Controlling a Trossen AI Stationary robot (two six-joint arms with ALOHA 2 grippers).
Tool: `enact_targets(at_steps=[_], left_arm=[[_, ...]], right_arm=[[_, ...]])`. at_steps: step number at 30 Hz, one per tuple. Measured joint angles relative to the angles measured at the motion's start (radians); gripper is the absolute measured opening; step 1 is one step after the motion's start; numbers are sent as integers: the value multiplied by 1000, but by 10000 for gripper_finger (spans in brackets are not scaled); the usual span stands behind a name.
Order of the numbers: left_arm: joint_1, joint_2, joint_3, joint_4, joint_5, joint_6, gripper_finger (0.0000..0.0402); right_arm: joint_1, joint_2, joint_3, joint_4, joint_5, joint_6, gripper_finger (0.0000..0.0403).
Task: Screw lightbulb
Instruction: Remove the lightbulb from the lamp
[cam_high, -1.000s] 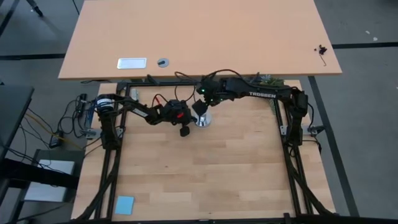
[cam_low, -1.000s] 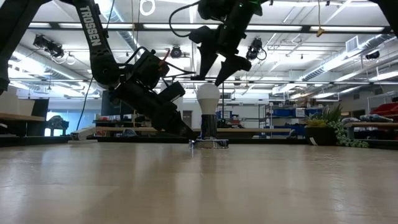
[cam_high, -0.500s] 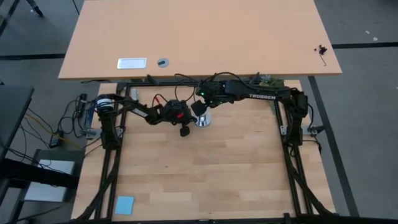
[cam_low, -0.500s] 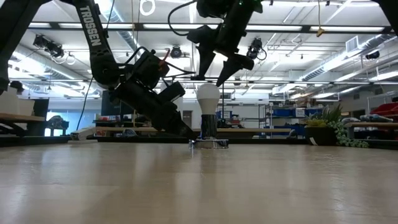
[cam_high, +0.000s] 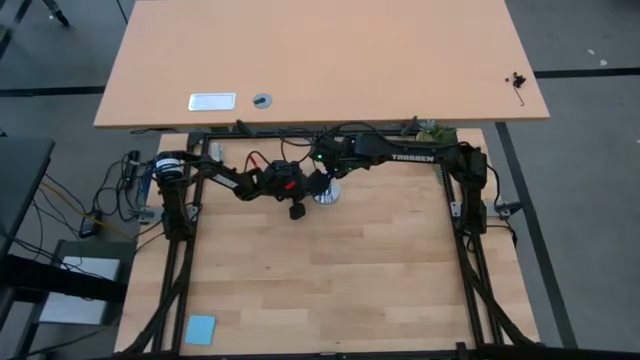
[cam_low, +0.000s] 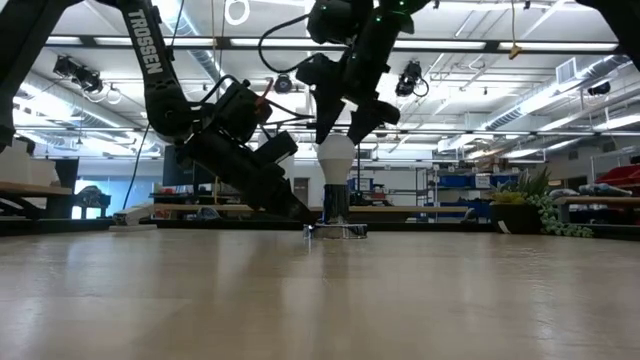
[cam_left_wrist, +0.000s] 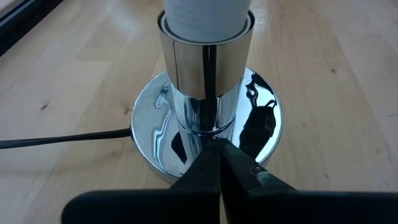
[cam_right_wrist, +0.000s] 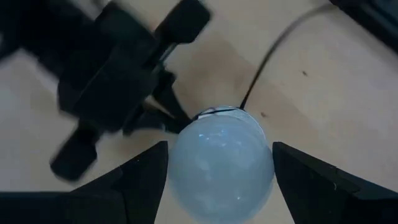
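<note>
Bulb: we are seeing the small white pear-shaped lightbulb (cam_low: 335, 153) standing upright, its neck seated in the polished chrome socket with its round mirror-bright base plate (cam_left_wrist: 205, 134), near the far middle of the light wooden bench (cam_high: 330, 270).
Right tool: we are bringing our right tool (cam_right_wrist: 214, 180) down over the bulb's dome from above, fingers spread wide on either side and already touching the glass; we judge this placement is for gripping the dome and turning it.
Left tool: we are keeping our left tool (cam_left_wrist: 219, 163) pressed together, its tip at the chrome base plate by the foot of the socket, apparently to stop the base turning with the bulb.
Cord: the thin black cord (cam_left_wrist: 62, 138) is trailing from the plate across the bench.
Next move: opening off the dome evenly, we judge, so nothing tips.
</note>
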Motion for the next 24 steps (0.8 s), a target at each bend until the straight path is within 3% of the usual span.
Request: enact_targets(at_steps=[2,5,8,11,15,21,24], left_arm=[[0,0,0,0,0,0,1],[0,0,0,0,0,0,1],[0,0,0,0,0,1,1],[0,0,0,0,0,1,1],[0,0,0,-1,0,1,1],[0,0,0,-1,1,2,1],[0,0,0,-2,0,-4,1]], right_arm=[[-3,-3,0,1,-5,-153,284],[-14,-5,-1,16,-23,-518,278],[-26,-5,-2,41,-100,-802,272],[-29,-4,-3,60,-134,-873,268],[-22,-18,-1,54,-119,-713,269],[-3,-31,94,-45,1,-113,280],[4,-31,101,-68,3,41,282]])
